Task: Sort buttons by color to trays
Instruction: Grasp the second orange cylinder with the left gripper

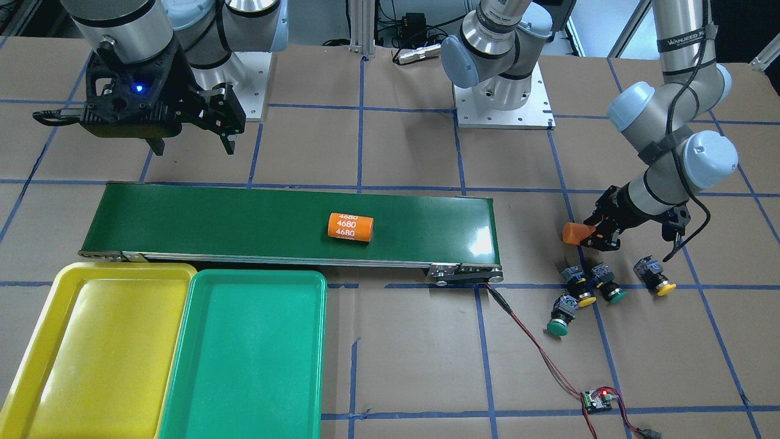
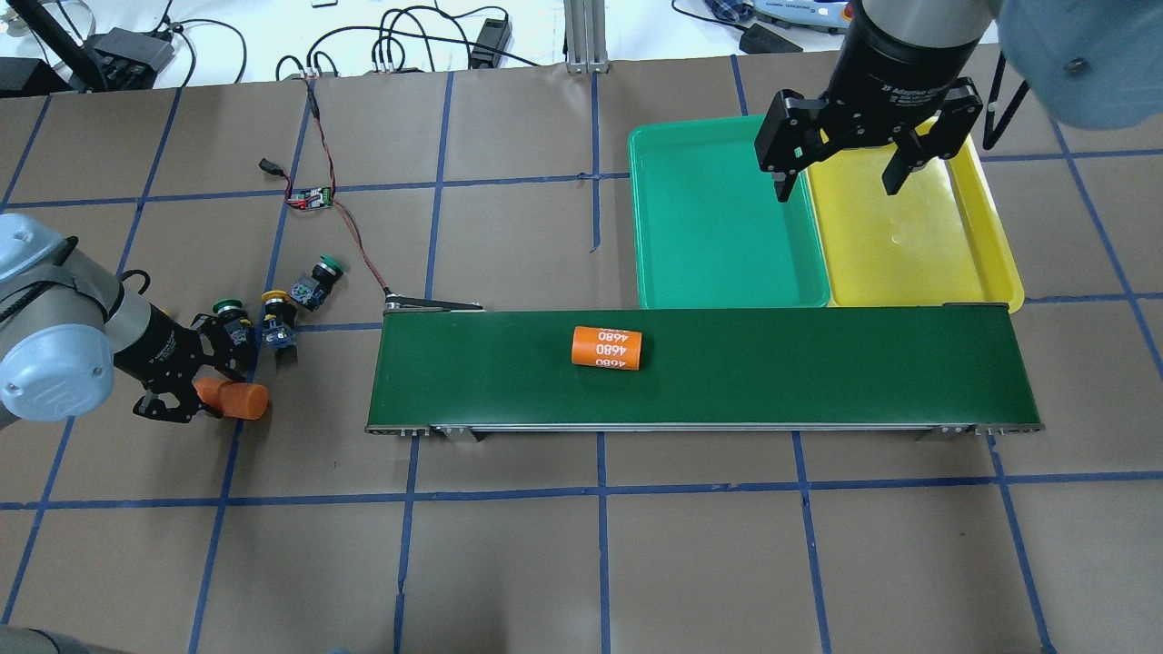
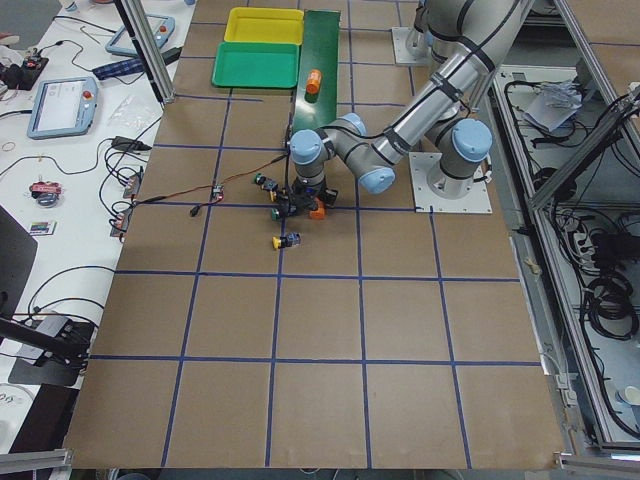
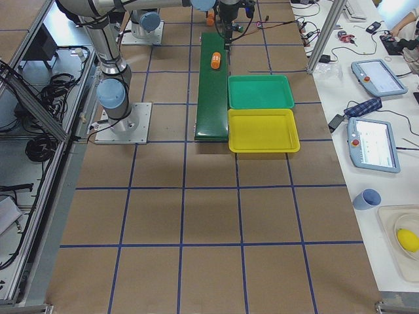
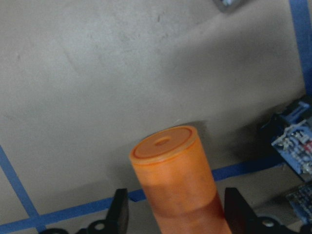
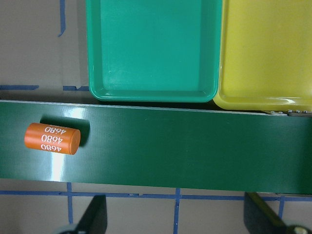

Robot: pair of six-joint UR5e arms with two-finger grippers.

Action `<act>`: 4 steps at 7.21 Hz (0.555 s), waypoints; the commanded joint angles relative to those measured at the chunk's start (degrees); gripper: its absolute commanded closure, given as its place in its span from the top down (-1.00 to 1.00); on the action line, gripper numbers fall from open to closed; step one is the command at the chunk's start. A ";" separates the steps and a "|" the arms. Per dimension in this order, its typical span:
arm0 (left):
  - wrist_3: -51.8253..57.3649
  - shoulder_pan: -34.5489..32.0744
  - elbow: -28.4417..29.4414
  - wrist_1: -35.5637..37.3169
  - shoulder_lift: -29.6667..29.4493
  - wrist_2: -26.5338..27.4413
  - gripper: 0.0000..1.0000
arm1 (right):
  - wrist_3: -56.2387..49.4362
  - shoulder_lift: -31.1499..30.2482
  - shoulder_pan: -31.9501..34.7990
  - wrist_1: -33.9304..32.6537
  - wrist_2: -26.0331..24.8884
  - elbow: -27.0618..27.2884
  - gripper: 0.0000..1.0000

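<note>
Left gripper (image 1: 596, 236): fingers are closing on a plain orange cylinder (image 1: 576, 233) just beside the buttons (image 1: 605, 277).
Right gripper (image 2: 839, 186): fingers are hanging spread above the green belt (image 2: 709, 227).
Buttons: all four are lying on the table (image 1: 396, 366), well apart from both trays.
Technique: the cylinder is apparently being cleared; it is best released away from the cluster.

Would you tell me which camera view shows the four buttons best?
The front-facing view: all four buttons lie unobstructed, two yellow-capped, two green-capped. Overhead shows only three, the left arm apparently covering the fourth; the left side view shows them tiny; the left wrist view catches only edges.
</note>
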 commanded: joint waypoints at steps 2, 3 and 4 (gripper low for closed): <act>0.34 0.01 0.91 -0.14 2.77 0.08 -1.00 | 0.05 0.06 0.01 -0.03 0.12 -0.05 1.00; -0.36 -0.60 2.39 -1.01 4.45 0.08 -1.00 | -0.03 -0.03 0.01 -0.03 0.03 0.04 1.00; -1.41 -0.87 3.62 -3.89 6.38 -0.27 -1.00 | -0.03 -0.03 -0.08 -0.03 0.03 -0.05 1.00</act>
